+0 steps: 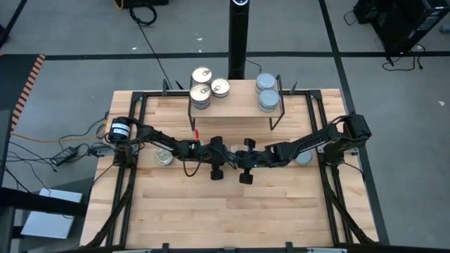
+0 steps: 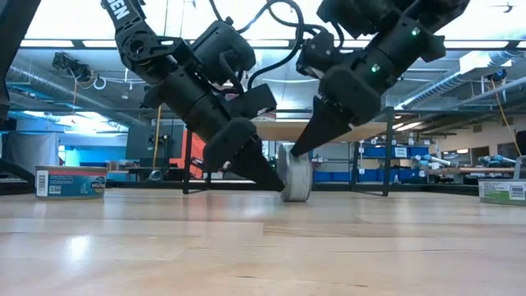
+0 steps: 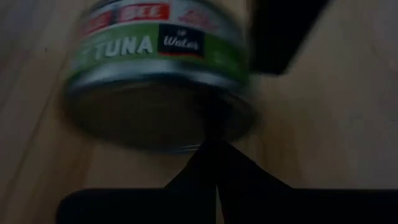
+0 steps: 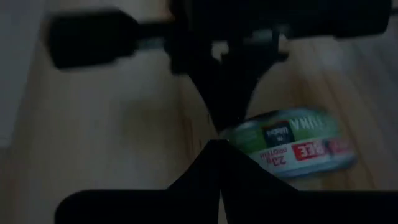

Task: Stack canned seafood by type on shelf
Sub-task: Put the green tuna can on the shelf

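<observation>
**Two claws pinch one tin on its edge at mid-surface**

Both arms are reaching in to the middle of the surface [image 1: 232, 211], and here is the contest: one tin [image 2: 295, 173] is standing on its rim, tipped up like a wheel, right between them. The left claw [image 2: 267, 174] is pressed against one side of it, fingers closed to a point. The right claw [image 2: 302, 148] leans in from the other side, also closed tight, its tip touching the tin's upper edge. Neither claw has the tin clasped between its fingers; each just pushes with its closed tip.

From the left wrist the tin fills the view, green label reading "TUNA", its flat face turned toward the closed fingertips [image 3: 214, 168]. From the right wrist the same label shows upside down just past that arm's own closed fingers [image 4: 214, 165].

Up at the far edge, the shelf [image 1: 235, 107] carries the sorted tins: gold-topped tins [image 1: 209, 88] grouped at its left end, one pile higher than its neighbours, and grey-topped tins [image 1: 267, 91] in two piles at its right end.

Two more wait on the surface: a tin on the left [image 1: 164, 158] beside the left arm, and a tin on the right [image 1: 304, 157] partly under the right arm.
</observation>
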`<state>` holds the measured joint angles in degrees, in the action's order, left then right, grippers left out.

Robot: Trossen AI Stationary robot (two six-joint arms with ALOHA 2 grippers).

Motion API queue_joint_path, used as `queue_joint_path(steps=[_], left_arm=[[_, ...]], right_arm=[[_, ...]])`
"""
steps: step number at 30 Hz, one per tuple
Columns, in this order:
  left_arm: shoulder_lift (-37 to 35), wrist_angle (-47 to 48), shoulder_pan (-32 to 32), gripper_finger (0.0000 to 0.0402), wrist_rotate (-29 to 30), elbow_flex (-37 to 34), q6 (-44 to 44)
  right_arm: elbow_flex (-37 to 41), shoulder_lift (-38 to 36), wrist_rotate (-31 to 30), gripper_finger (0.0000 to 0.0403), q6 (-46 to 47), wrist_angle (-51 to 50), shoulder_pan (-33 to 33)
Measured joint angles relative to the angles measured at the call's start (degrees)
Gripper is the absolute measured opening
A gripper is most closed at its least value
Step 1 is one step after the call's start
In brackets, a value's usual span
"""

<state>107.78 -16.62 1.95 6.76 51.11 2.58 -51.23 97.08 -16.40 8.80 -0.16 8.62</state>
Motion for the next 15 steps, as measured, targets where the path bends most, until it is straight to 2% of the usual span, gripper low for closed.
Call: queue_joint_path(steps=[10,15], left_arm=[[-0.12,-0.15,0.01,0.0002,0.56,0.09,0.34],[-0.14,-0.2,0.33,0.0002,0.76,0.11,0.28]], right_arm=[[-0.06,-0.11,0.04,0.0017,0.66,1.04,0.04],[-0.1,-0.14,-0.2,0.0037,6.53,1.2,0.32]])
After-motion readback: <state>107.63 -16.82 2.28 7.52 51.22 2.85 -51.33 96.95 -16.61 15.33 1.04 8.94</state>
